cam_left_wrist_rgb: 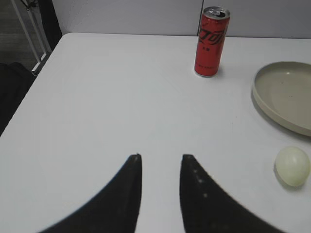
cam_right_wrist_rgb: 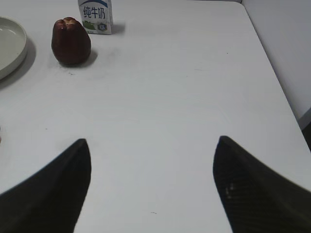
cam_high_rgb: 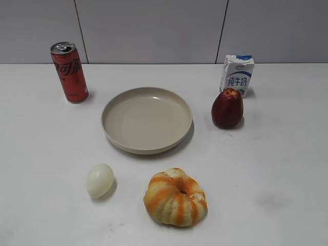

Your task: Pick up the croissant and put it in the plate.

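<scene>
1. The right gripper (cam_right_wrist_rgb: pixel 151 145) hovers over bare white table (cam_high_rgb: pixel 287 169) with its two dark fingers spread wide apart and nothing between them.
2. The left gripper (cam_left_wrist_rgb: pixel 161 158) also hangs over bare table; its fingers stand only a narrow gap apart, holding nothing — parted, but far less than the right pair.
3. The croissant (cam_high_rgb: pixel 175 197), a curled roll with orange and cream stripes, lies on the table at the near edge of the exterior view. Only a sliver of it shows in the wrist views, at the left edge of the right one, so it sits almost wholly outside what either gripper looks at, and neither gripper appears in the exterior view.
4. The plate (cam_high_rgb: pixel 147 120) is bare and stands beyond the croissant, apart from it. From the left gripper it lies ahead and off to the right; from the right gripper it lies ahead and far to the left, only its rim in view.
5. A pale egg (cam_high_rgb: pixel 99 180) rests just beside the croissant, on its left in the exterior view — to the right of the left gripper's fingers and a little ahead of them.
6. A red can (cam_high_rgb: pixel 69 72) stands upright well ahead of the left gripper, slightly to its right.
7. A dark red fruit (cam_right_wrist_rgb: pixel 71 41) sits ahead and left of the right gripper, with a small milk carton (cam_right_wrist_rgb: pixel 95 15) just behind it.
</scene>
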`<state>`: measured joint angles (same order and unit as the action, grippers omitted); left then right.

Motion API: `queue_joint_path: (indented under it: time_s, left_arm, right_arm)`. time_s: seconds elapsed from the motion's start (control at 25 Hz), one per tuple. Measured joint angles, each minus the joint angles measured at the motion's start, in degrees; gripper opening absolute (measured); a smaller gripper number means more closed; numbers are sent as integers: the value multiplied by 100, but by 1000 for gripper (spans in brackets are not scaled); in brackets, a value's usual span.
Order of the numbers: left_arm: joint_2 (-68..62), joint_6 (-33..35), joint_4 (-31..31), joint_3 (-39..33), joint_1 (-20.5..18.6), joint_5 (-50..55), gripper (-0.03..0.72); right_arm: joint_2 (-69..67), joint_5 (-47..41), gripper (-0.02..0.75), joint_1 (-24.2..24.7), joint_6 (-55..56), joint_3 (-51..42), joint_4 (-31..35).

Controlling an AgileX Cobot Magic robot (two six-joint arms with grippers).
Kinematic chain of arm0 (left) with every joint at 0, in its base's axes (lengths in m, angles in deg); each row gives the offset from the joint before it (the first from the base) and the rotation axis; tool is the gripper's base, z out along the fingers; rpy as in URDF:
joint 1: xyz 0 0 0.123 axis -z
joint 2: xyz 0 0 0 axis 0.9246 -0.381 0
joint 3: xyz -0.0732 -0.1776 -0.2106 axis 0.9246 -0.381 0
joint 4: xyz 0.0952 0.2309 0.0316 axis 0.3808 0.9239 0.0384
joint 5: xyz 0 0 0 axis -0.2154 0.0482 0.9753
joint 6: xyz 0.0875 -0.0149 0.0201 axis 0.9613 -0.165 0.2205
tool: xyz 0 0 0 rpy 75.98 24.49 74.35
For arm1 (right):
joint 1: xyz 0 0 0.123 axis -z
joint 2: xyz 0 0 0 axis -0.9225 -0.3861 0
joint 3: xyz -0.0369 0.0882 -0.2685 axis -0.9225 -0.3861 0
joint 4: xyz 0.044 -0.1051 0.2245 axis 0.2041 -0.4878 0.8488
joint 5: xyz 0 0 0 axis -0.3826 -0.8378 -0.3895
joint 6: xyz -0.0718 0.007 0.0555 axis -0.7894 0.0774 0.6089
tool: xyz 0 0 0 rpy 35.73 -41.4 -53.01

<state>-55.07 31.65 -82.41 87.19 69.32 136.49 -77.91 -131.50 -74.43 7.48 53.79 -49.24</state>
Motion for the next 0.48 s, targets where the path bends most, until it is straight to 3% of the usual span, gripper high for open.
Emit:
queue_joint_path:
  time_s: [0.48]
  left_arm:
    - [0, 0, 0, 0, 0, 0, 199]
  right_arm:
    - [0, 0, 593, 0, 0, 0, 0]
